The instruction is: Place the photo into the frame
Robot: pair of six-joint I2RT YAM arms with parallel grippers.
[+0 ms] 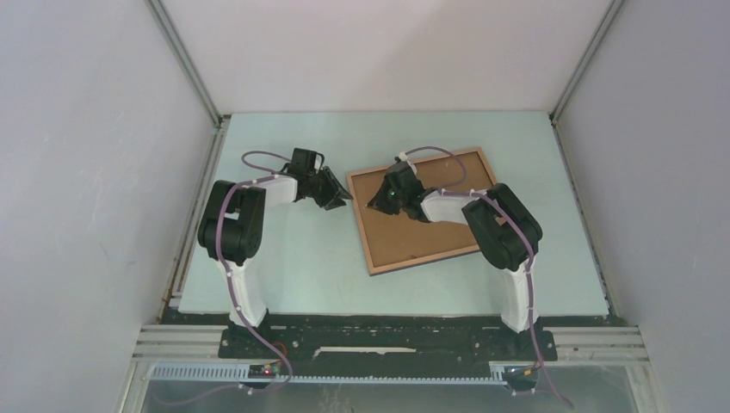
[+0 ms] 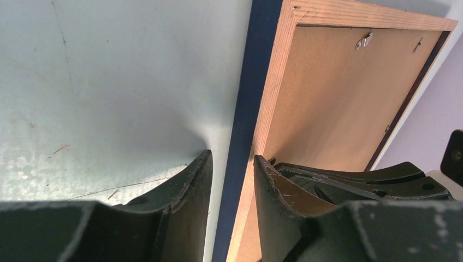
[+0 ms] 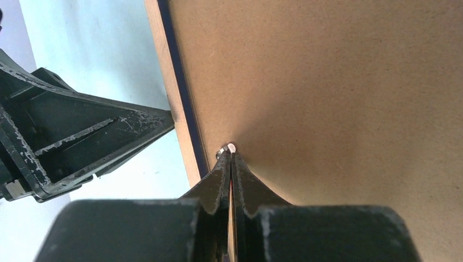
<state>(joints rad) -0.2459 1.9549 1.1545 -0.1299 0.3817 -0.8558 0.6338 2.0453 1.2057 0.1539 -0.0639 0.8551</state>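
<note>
The frame (image 1: 360,222) lies face down on the table, its light wood rim (image 2: 273,93) up and its navy side edge (image 2: 248,109) showing. A plain brown backing board (image 1: 405,237) fills it. The photo is not in view. My left gripper (image 1: 337,194) is open and straddles the frame's left rim, one finger (image 2: 188,185) outside on the table and the other over the board. My right gripper (image 1: 374,205) is shut, with its tips (image 3: 230,155) pressed down on the board right at a small metal tab (image 3: 231,147) by the left inner rim (image 3: 164,65).
Two more metal tabs (image 2: 364,39) sit along the frame's far rim. White enclosure walls and aluminium posts (image 1: 185,64) surround the pale green table (image 1: 284,258). The left gripper's black body (image 3: 82,142) stands close beside the right gripper.
</note>
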